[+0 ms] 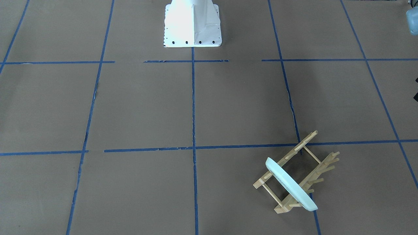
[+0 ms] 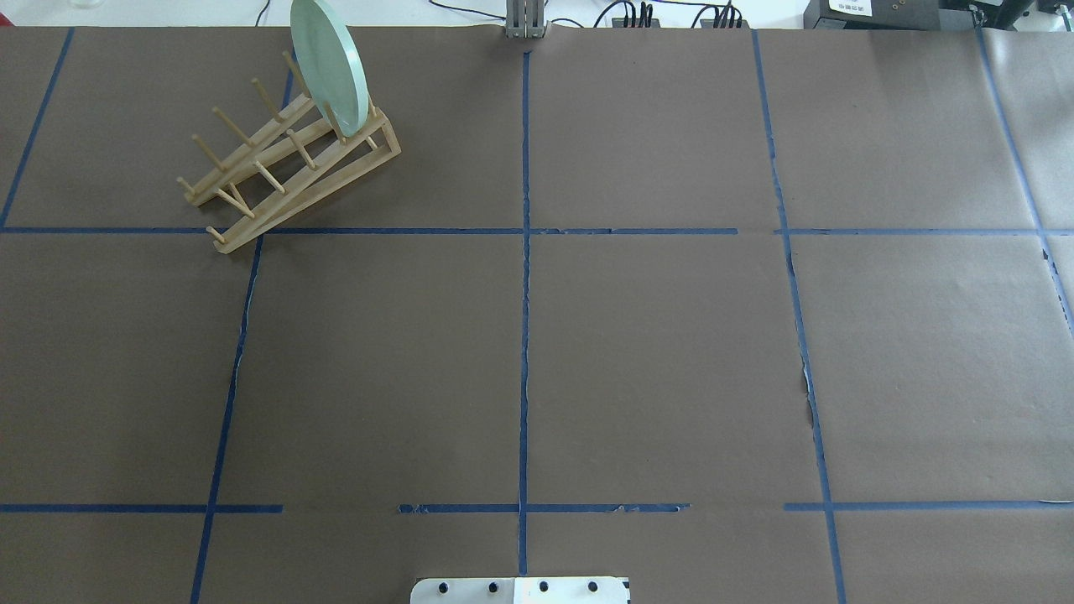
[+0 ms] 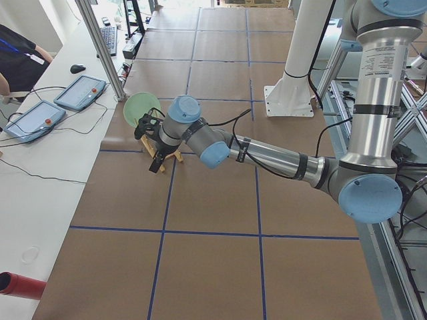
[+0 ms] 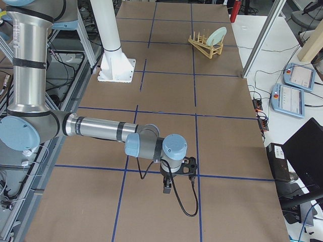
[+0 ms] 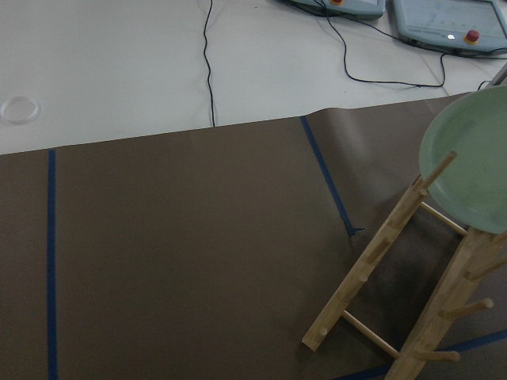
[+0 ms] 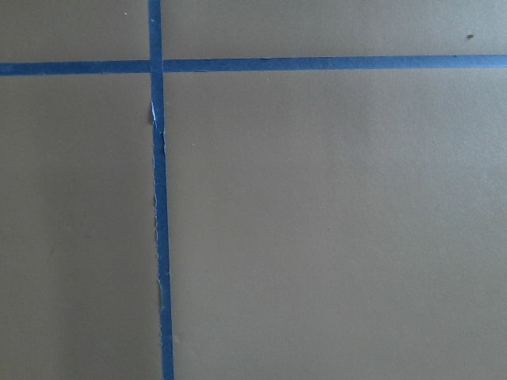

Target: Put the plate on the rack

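Observation:
The pale mint-green plate (image 1: 290, 184) stands on edge between the pegs at one end of the light-wood rack (image 1: 287, 156). Both sit at the table's far left in the overhead view, plate (image 2: 329, 67) and rack (image 2: 277, 180). The left wrist view shows the plate (image 5: 471, 162) and the rack (image 5: 372, 261) at its right edge. My left gripper (image 3: 155, 163) hangs just beside the rack, holding nothing I can see; it is open. My right gripper (image 4: 168, 187) is far from the rack (image 4: 204, 45), low over bare table; it is open.
The white robot pedestal (image 1: 192, 23) stands at the table's middle on the robot's side. Blue tape lines (image 2: 524, 335) grid the brown table. Beyond the table edge near the rack lie teach pendants (image 3: 80, 92) and cables. A red cylinder (image 3: 20, 287) lies at the side.

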Controlling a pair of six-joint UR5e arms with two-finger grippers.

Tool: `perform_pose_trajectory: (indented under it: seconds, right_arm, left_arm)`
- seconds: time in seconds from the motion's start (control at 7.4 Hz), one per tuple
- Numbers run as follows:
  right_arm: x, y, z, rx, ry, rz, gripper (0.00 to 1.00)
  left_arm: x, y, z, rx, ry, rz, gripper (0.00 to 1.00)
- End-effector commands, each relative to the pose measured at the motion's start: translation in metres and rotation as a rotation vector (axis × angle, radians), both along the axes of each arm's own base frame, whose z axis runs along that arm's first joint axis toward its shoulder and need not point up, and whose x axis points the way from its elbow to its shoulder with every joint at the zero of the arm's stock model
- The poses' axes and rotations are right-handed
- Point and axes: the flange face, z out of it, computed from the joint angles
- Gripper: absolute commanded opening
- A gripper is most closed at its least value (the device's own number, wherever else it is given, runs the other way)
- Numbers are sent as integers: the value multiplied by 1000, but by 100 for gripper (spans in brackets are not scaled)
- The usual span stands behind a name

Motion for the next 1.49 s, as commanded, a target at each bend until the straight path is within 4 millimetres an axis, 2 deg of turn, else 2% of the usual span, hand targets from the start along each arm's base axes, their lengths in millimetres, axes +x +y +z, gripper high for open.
perform_pose_trajectory:
  seconds: [0.0, 0.14, 0.41, 0.68, 0.81, 1.08, 1.22, 1.35]
  right_arm:
    - [0, 0, 0, 0, 0, 0, 100]
    - [-1, 0, 1, -1, 0, -1, 100]
    - [0, 0, 0, 0, 0, -1, 100]
    - [0, 0, 0, 0, 0, 0, 100]
    - [0, 0, 0, 0, 0, 0, 100]
    - [0, 0, 0, 0, 0, 0, 100]
    - [0, 0, 1, -1, 0, 0, 100]
    - [-1, 0, 1, -1, 0, -1, 100]
  left_arm:
    - [-6, 28, 82, -172, -30, 22, 100]
    - [-7, 33, 110, -222, -45, 31, 100]
    - [-10, 55, 139, -313, -57, 34, 100]
    - [-18, 60, 149, -343, -136, 168, 100]
    - [-46, 64, 156, -369, -147, 172, 100]
    - [-81, 71, 161, -437, -129, 137, 100]
    - [-92, 70, 159, -460, -116, 115, 100]
    - [-89, 70, 160, -466, -76, 123, 100]
